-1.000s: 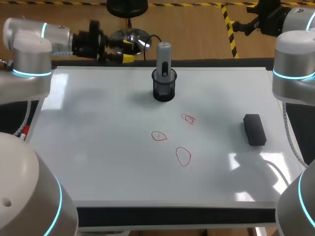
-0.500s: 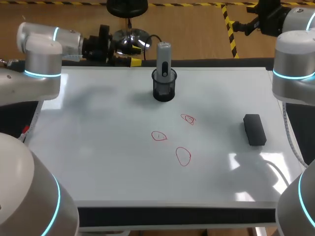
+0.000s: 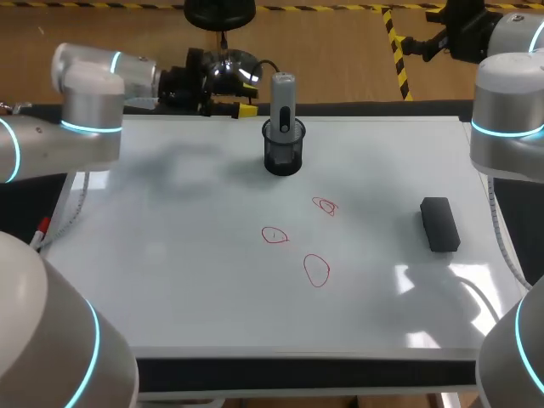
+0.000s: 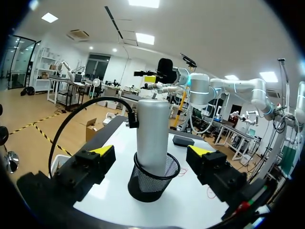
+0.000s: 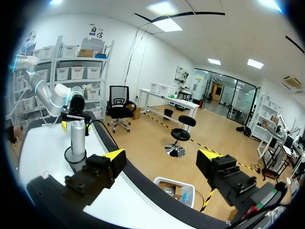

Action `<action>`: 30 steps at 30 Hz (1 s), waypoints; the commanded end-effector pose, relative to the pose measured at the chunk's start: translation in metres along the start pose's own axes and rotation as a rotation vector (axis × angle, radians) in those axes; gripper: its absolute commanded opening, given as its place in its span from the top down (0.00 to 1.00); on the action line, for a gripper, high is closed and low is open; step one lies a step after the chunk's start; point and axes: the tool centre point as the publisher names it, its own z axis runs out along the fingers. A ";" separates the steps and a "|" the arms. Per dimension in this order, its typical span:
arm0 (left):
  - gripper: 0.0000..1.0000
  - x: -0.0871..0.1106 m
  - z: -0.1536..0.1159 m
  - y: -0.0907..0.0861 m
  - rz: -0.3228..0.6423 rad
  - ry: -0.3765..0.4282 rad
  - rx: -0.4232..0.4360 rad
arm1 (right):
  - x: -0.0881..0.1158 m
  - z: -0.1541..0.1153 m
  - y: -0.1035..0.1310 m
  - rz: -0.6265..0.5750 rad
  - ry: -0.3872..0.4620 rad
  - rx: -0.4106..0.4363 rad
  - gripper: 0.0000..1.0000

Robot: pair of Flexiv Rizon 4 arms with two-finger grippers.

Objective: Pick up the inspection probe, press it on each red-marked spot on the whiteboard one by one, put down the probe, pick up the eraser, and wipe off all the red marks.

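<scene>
Silver probe (image 4: 152, 131) in mesh cup (image 4: 153, 187) — ahead of wide-spread left fingers (image 4: 102, 150), wrist view only — right fingers (image 5: 114, 155) likewise wide.

Wood floor (image 3: 340, 51), yellow-black tape (image 3: 396, 51); ceiling lights (image 4: 145, 38) lit.

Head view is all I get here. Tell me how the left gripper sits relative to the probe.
Observer: In the left wrist view the left gripper is open, and the inspection probe stands upright ahead of it, in line with its opening.
Operator: Confirm it isn't touching yet.
Observer: It isn't; clear space shows on each side of the probe and its mesh cup.
Operator: Report the right gripper.
Observer: The right wrist view shows the right gripper open, holding nothing.
</scene>
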 end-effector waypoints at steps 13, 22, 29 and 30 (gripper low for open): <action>0.00 -0.014 0.028 0.005 0.004 0.098 -0.005 | 0.000 0.000 0.000 0.000 0.000 0.000 0.00; 0.00 -0.013 0.040 0.006 0.008 0.134 -0.015 | 0.000 0.000 0.000 0.000 0.000 0.000 0.00; 0.00 -0.005 0.047 0.012 0.009 0.150 -0.016 | 0.000 0.000 0.000 0.000 0.000 0.000 0.00; 0.00 -0.004 0.047 0.012 0.008 0.152 -0.016 | 0.000 0.000 0.000 0.000 0.000 0.000 0.00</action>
